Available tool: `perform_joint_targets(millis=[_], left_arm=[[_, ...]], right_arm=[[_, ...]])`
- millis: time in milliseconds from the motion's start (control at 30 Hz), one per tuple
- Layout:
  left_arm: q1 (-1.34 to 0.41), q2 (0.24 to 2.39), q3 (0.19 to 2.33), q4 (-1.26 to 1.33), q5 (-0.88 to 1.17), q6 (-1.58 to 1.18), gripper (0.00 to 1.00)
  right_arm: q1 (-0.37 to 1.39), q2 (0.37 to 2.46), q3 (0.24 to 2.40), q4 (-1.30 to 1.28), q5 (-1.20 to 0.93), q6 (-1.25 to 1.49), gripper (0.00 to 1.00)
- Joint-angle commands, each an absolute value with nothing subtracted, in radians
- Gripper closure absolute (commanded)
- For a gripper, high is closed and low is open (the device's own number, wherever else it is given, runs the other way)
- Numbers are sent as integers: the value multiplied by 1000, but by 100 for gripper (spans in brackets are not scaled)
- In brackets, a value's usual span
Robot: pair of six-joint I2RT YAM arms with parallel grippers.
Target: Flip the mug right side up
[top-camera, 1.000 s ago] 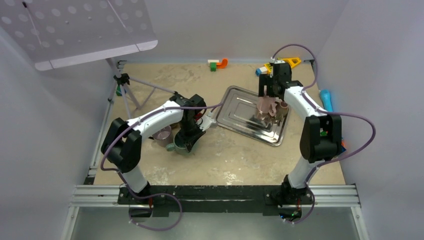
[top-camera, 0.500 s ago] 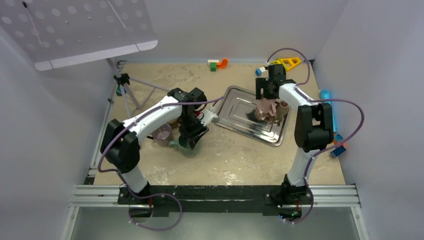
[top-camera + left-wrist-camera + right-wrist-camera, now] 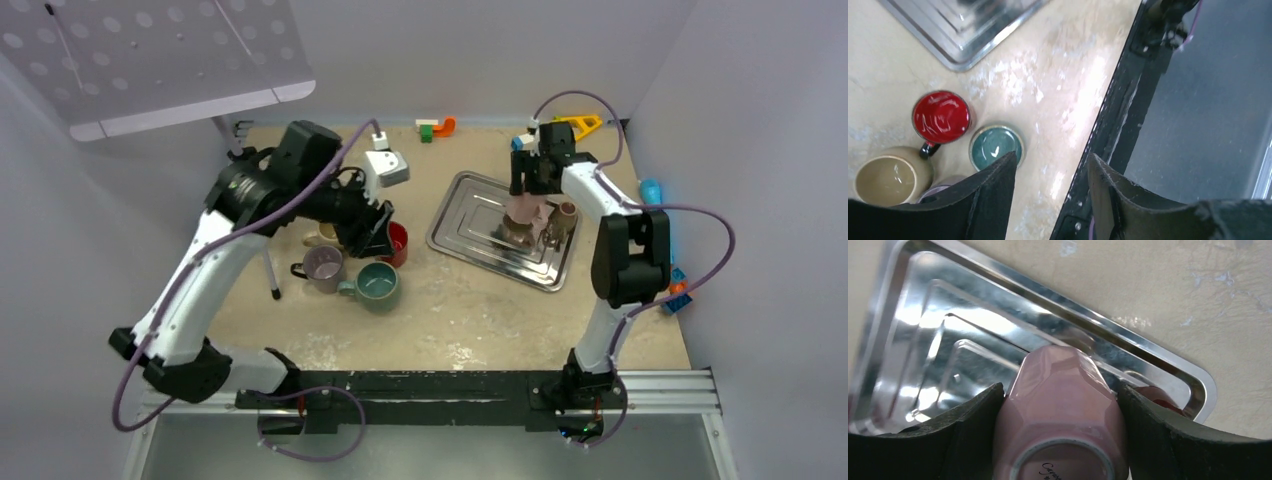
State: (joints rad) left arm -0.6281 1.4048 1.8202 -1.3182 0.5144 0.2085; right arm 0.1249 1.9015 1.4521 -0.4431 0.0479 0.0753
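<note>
Clamped across the body of the pink mug [image 3: 1058, 385], the right gripper [image 3: 1060, 395] has a dark finger pressed to each flank. The mug's printed base faces the wrist camera and its mouth points down at the metal tray [image 3: 923, 305], so it reads as upside down or steeply tipped, the turn not yet made. Gripping the sides rather than the rim or handle looks deliberate: a roll of the wrist would then carry the mouth upward without regripping. Whether the rim rests on the tray or hangs just above it I cannot tell. The left gripper [image 3: 1048, 195] is held high over the table, its fingers spread with nothing between them. That seems to keep it clear of the work and give its camera a downward view. Nearest the arm bases on the table [image 3: 470, 310], the teal mug [image 3: 996, 145] stands mouth up, with the purple mug [image 3: 322, 265] just beside it. Behind them are the red mug [image 3: 941, 116] and the cream mug [image 3: 885, 177], both showing their insides. The four sit bunched together, apparently as the upright lot. Farther out and to the right lies the tray, angled on the table, with the held mug over its far right part. A small reddish-brown thing [image 3: 567, 212] is just beside the mug, too hidden to name. A careless swing could knock it. Along the far wall lie the orange and green blocks [image 3: 435, 127] and a yellow toy [image 3: 583, 123], well apart from the tray.
</note>
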Motion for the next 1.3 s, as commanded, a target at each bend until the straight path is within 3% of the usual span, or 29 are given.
perform_joint_targets(millis=[0,333,600,933,1100,1167,1200,1267], left_arm=[[-612,1274,1775,-1110,628,45,41],[-592,1117,1411,-274,902,-502,28],[-591,1161,1298,305,869,-779,18],[-600,1162,1322,369,948,-750,21],[-602,1199,1327,331,838,-809,23],[-601,1214,1348,334,824,-804,32],[-600,1218,1362,328,820,-791,45],[-593,1218,1387,257,776,-746,94]], right_arm=[[133,1674,1548,-419,-143,118,100],[167,1234,1479,-202,-560,374,100],[325,1035,1329,148,-638,684,100],[380,1021,1307,255,-671,765,100],[435,1077,1297,391,-692,837,100],[454,1103,1306,383,-693,827,100],[455,1112,1299,386,-704,828,100],[455,1118,1278,361,-725,812,100]])
